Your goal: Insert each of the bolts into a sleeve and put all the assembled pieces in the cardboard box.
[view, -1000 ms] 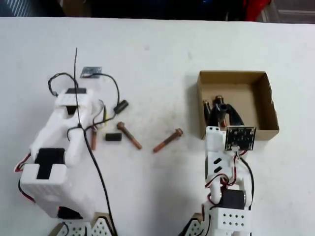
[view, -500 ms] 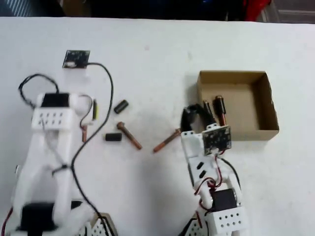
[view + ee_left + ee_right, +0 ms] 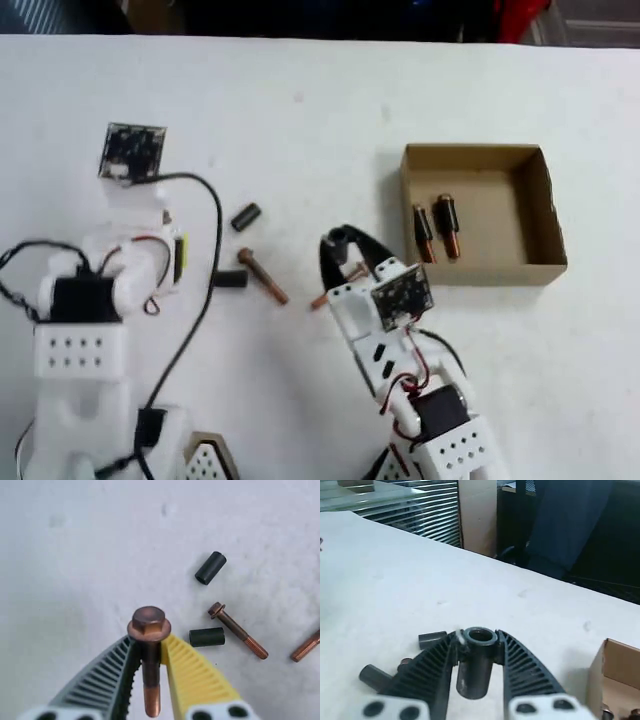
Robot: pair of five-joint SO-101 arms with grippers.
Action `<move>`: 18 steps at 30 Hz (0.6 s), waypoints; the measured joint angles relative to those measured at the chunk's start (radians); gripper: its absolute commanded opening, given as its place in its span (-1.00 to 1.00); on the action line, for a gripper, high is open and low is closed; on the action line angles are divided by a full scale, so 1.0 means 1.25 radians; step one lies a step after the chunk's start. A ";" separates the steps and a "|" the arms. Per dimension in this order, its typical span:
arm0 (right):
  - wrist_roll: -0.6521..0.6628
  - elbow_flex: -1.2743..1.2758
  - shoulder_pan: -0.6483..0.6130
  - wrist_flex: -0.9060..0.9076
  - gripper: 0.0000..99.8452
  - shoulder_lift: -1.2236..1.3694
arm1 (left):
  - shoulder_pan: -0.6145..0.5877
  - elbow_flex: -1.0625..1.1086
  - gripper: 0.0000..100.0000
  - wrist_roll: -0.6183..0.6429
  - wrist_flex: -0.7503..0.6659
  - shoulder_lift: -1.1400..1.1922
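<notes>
Clenched: left claw [image 3: 150, 642] on a bolt [image 3: 149, 622], right claw [image 3: 478, 640] on a sleeve [image 3: 475, 675]. Loose on the bench [image 3: 300, 120] mid-frame: two sleeves [image 3: 245, 216] [image 3: 229, 279], two bolts [image 3: 262, 276] [image 3: 322, 297]. At right, cardboard box [image 3: 475, 155], two assembled pieces [image 3: 446, 226] inside.

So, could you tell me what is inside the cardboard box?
Two sleeved bolts lie side by side in the cardboard box; its near wall hides a floor strip.

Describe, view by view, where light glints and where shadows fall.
Left wrist view: the held bolt glints on its head. Right wrist view: a pale sheen on the held sleeve, dark room behind the bright table. High view: the table evenly lit, shadows faint.
</notes>
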 measured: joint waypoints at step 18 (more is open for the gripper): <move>-0.001 0.000 -0.193 -0.032 -0.97 0.000 | 0.032 0.085 -0.92 -0.001 0.000 -0.327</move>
